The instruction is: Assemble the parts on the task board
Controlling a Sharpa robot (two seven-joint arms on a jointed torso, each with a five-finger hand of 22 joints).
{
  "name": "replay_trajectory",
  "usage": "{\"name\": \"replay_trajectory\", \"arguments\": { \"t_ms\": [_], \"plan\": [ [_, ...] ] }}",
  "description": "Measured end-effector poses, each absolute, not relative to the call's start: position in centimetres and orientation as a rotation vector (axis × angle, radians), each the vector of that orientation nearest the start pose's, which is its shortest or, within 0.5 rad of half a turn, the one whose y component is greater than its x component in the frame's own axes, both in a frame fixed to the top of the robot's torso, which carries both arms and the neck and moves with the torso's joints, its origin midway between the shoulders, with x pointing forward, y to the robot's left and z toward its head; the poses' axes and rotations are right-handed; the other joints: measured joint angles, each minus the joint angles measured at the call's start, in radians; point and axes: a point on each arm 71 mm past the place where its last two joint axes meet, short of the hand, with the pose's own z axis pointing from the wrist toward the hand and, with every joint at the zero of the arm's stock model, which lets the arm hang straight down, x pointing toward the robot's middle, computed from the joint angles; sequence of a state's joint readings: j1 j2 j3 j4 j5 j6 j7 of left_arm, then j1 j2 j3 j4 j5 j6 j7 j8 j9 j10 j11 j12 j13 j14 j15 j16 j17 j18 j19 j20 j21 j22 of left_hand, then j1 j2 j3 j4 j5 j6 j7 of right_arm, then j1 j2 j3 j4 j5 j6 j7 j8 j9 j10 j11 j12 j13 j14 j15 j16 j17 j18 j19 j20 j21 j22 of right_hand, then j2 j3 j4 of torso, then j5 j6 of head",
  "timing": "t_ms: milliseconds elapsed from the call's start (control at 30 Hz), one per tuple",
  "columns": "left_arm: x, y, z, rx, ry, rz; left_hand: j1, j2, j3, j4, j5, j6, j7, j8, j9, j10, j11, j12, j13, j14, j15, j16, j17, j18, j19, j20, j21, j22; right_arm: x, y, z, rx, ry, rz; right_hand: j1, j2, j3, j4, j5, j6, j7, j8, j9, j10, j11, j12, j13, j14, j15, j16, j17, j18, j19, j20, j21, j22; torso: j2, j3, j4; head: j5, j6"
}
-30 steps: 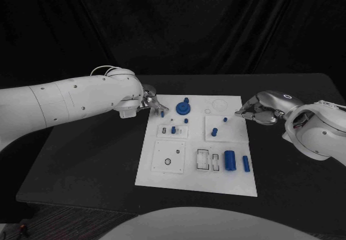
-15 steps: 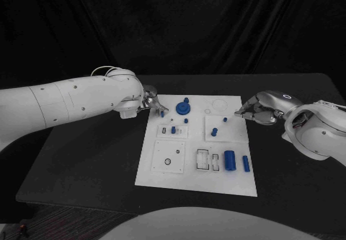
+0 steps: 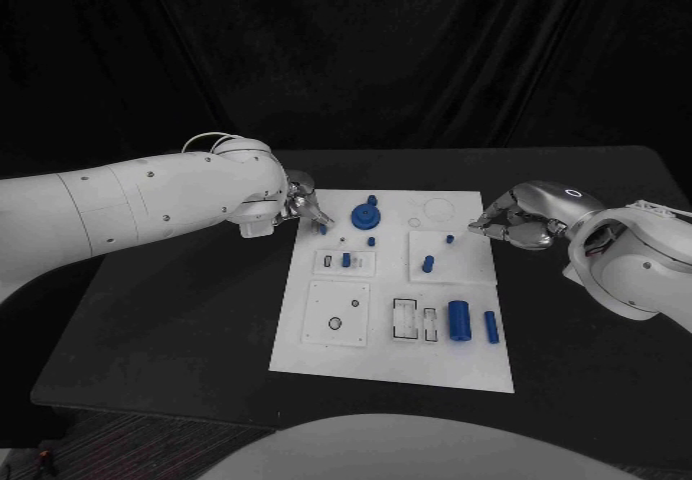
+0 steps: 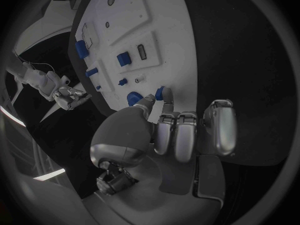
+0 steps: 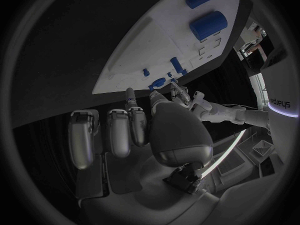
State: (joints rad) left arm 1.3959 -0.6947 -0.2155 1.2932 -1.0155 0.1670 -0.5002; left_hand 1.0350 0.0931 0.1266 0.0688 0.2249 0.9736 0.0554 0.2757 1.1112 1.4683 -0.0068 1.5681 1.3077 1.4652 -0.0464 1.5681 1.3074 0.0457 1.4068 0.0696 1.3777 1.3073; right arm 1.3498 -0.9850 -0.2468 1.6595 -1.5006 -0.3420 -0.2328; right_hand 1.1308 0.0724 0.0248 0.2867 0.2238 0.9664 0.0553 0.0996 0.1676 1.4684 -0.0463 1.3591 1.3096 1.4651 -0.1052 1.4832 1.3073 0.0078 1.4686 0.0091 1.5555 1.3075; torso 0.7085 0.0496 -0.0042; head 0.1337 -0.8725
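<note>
We can read "sharpa" on the arm casing in the right wrist view. The task board [image 3: 397,290] lies mid-tabletop [image 3: 173,330]. The left robot hand [image 3: 303,208] pinches a small blue part [image 4: 161,93] at the board's far left corner. The right robot hand [image 3: 515,222] hovers beside the board's right edge, fingers curled in, holding nothing we can see.

Overall light: dim around me, black backdrop swallowing detail.
Brightest surface: the task board [image 3: 397,290], nearly washed out.
Glare: soft highlights on my left hand [image 4: 172,130] and right hand [image 5: 134,130].
Distortion: my wrist views bend the board's edges.
Rim: dark, blurred.
</note>
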Motion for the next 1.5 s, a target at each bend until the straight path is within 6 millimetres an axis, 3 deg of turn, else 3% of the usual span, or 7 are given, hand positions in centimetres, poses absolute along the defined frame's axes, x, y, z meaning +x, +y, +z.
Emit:
{"name": "replay_trajectory", "arguments": {
  "t_ms": [267,500,633,767,1100,1500],
  "plan": [
    [52.9,21.8,-20.0,-0.159,2.308,-0.266,0.007,-0.007,0.054,-0.026,0.024,0.0,0.0,-0.007,-0.01,0.0,0.0,0.0,0.0,0.0,0.0,0.0,0.0,0.0,-0.004,-0.004,-0.004,0.0,45.8,-24.0,-18.1,-0.187,1.713,0.457,0.0,0.0,0.0,0.0,0.0,0.0,0.0,0.0,0.0,0.0,0.0,0.0,0.0,0.0,0.0,0.0,0.0,0.0,0.0,0.0,0.0,0.0,0.0,0.0,0.0001,-0.002,0.0],
    [52.9,21.8,-20.0,-0.159,2.308,-0.266,0.0,-0.021,0.135,-0.067,0.079,0.0,0.0,-0.012,-0.017,0.0,0.0,0.0,0.0,0.0,0.0,0.0,0.0,0.0,-0.004,-0.004,-0.008,0.0,45.9,-24.0,-18.1,-0.186,1.713,0.455,0.0,0.0,0.0,0.0,0.0,0.0,0.0,0.0,0.0,0.0,0.0,0.0,0.0,0.0,0.0,-0.004,0.0,0.0,0.0,0.0,-0.005,0.0,0.0,0.0,0.0001,-0.003,0.0],
    [52.9,21.9,-20.1,-0.16,2.308,-0.266,-0.029,-0.058,0.275,-0.13,0.143,0.0,0.003,-0.012,-0.019,0.0,0.0,0.0,0.0,0.0,0.0,0.0,0.0,0.0,-0.004,-0.004,-0.008,0.0,45.9,-24.0,-18.1,-0.186,1.713,0.455,0.0,0.0,0.0,0.0,0.0,0.0,0.0,0.0,0.0,0.0,0.0,0.0,0.0,0.0,0.0,-0.004,0.0,0.0,0.0,0.0,-0.005,0.0,0.0,0.0,0.0001,-0.003,0.0],
    [52.9,22.0,-20.1,-0.163,2.307,-0.266,-0.049,-0.077,0.354,-0.164,0.16,0.001,-0.002,-0.011,-0.01,0.0,0.0,0.0,0.0,0.0,0.0,0.0,0.0,0.0,-0.004,-0.004,-0.008,0.0,45.9,-24.0,-18.2,-0.186,1.714,0.454,0.0,0.0,0.0,0.0,0.0,0.0,0.0,0.0,-0.001,0.0,0.0,0.0,0.0,0.0,0.0,-0.004,0.0,0.0,0.0,0.0,-0.005,0.0,0.0,0.0,0.0001,-0.001,0.0],
    [52.5,22.9,-20.0,-0.172,2.301,-0.28,-0.084,-0.084,0.401,-0.158,0.191,0.0,-0.003,0.005,0.008,0.0,0.0,0.0,0.0,0.0,0.0,0.0,0.0,0.0,-0.004,-0.004,-0.008,0.0,45.9,-24.1,-18.2,-0.185,1.714,0.454,0.0,0.0,0.0,0.0,0.0,0.004,0.004,0.0,-0.001,0.0,0.0,-0.004,0.0,0.0,0.0,-0.004,0.0,0.0,0.0,0.0,-0.005,0.0,0.0,-0.0001,0.0003,-0.004,0.0],
    [50.0,24.1,-19.5,-0.172,2.295,-0.332,-0.103,-0.091,0.427,-0.168,0.192,0.004,-0.007,0.011,0.017,-0.003,-0.003,0.0,0.0,0.0,0.0,0.0,0.0,0.0,-0.004,-0.004,-0.008,0.0,45.8,-24.3,-18.2,-0.181,1.715,0.449,0.0,0.0,0.0,0.0,0.0,0.004,0.004,0.0,-0.001,0.0,0.0,-0.012,0.001,0.0,0.0,-0.004,0.0,0.0,0.0,0.0,-0.005,0.0,0.0,-0.0006,0.0001,0.0,0.0]
  ]
}}
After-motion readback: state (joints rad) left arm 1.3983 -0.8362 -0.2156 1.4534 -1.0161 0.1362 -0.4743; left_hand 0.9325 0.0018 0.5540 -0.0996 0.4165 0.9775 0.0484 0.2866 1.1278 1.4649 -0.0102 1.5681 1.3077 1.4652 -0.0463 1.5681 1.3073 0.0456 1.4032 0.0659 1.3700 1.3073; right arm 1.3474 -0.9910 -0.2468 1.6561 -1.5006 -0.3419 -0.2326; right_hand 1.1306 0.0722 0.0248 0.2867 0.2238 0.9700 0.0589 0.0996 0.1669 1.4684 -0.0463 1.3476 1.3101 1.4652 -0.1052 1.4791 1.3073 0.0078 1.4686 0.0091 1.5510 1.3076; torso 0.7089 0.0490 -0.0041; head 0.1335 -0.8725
